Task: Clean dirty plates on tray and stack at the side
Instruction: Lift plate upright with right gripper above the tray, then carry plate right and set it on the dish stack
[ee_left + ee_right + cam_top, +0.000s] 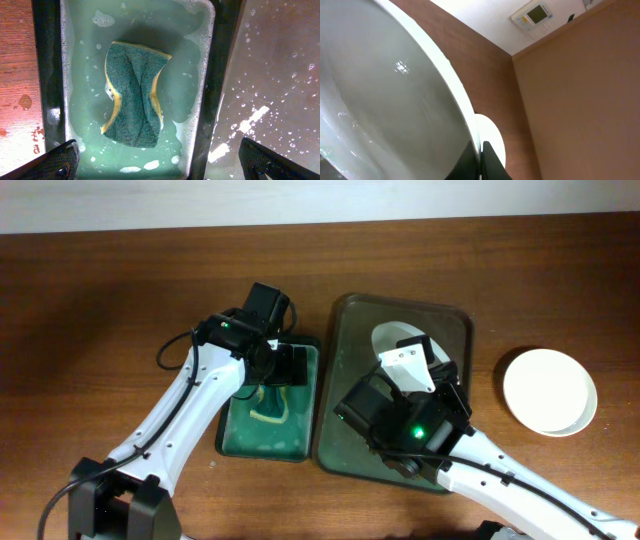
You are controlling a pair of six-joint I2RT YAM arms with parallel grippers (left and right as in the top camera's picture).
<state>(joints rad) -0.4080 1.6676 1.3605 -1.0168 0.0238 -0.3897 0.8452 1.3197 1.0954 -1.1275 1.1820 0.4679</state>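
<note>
I've got the right gripper (481,159) clamped on a plate (385,100) rim above the tray (347,345). The left fingers (55,161) are apart over the sponge (134,95), beside the tray.

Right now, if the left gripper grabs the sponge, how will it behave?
The sponge looks twisted at its middle, so probably soft and floppy. It lies in soapy water, so likely waterlogged, slippery, and heavier than it looks.
</note>
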